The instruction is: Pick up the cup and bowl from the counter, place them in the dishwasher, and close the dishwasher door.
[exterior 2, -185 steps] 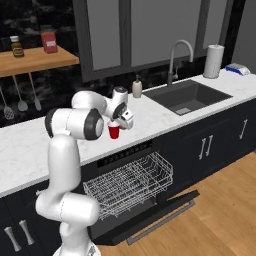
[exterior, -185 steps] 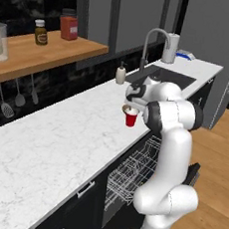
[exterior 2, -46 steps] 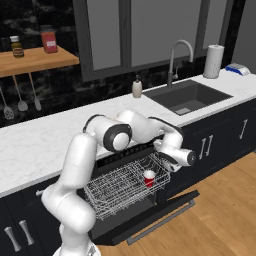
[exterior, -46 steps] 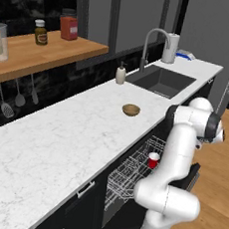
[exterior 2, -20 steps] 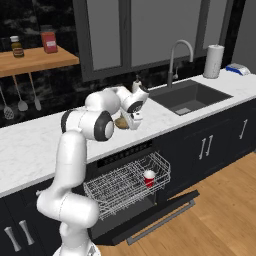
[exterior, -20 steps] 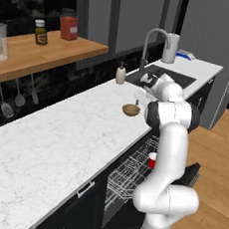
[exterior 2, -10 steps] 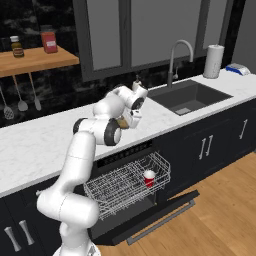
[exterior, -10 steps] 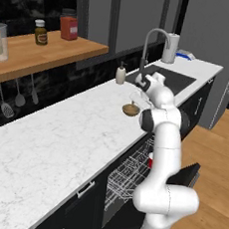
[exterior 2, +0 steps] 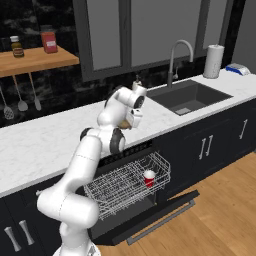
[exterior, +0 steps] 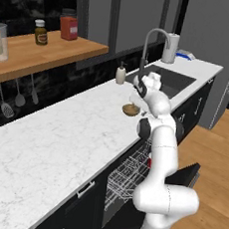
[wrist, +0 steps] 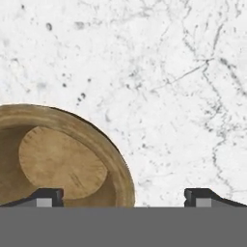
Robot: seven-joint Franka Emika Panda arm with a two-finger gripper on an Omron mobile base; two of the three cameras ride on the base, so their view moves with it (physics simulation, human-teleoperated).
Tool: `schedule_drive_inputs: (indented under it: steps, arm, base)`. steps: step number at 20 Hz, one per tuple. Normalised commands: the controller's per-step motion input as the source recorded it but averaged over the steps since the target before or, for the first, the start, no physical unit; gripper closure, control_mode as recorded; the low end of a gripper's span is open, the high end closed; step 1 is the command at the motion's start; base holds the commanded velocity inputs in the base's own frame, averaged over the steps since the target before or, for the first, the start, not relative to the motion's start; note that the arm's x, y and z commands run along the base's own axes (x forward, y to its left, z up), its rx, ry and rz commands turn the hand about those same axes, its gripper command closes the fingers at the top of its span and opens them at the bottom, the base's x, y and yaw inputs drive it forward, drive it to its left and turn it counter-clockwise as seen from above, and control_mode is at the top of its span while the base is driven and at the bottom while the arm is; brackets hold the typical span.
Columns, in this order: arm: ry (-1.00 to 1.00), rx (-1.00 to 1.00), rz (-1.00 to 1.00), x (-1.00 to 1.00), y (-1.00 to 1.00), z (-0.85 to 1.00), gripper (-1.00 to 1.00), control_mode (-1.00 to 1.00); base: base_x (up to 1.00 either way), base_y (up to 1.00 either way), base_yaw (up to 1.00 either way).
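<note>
The bowl (wrist: 58, 159) sits on the counter (exterior: 58, 145) near the sink (exterior: 165, 82), now closely approached from above by the gripper (wrist: 123, 195); jaws spread wide, one rim edge between them, nothing pinched. Grasp judged as next step. Vs. approx. 2 s earlier: arm was lowered at the dishwasher (exterior 2: 127, 187) rack, where the cup (exterior 2: 149, 178) was left; door (exterior 2: 155, 220) not yet shut.

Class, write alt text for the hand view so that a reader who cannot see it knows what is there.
A brown wooden bowl sits at the lower left on a white, grey-veined marble counter, seen from straight above. The open claw hangs over it, one dark fingertip over the bowl's inside, the other over bare counter to the bowl's right.
</note>
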Motion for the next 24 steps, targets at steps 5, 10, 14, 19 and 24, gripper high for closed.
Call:
schedule_drive_inputs:
  steps: [5, 10, 14, 19, 24]
  arm:
    - [-0.11, -0.18, -0.05, -0.11, 0.0, -0.47, -1.0, -1.0]
    - [-0.15, -0.09, -0.03, -0.22, 0.0, -0.43, -1.0, -1.0]
    - [-0.13, -0.02, -0.01, -0.24, 0.09, -0.41, 1.0, -1.0]
    - [-0.13, 0.0, -0.01, -0.29, 0.06, -0.19, 1.0, -1.0]
    - [-0.24, 0.0, -0.02, -0.79, -0.01, 0.0, 1.0, -1.0]
  base:
    - [0.0, 0.0, 0.0]
    - [0.0, 0.0, 0.0]
    - [0.0, 0.0, 0.0]
    - [0.0, 0.0, 0.0]
    - [0.0, 0.0, 0.0]
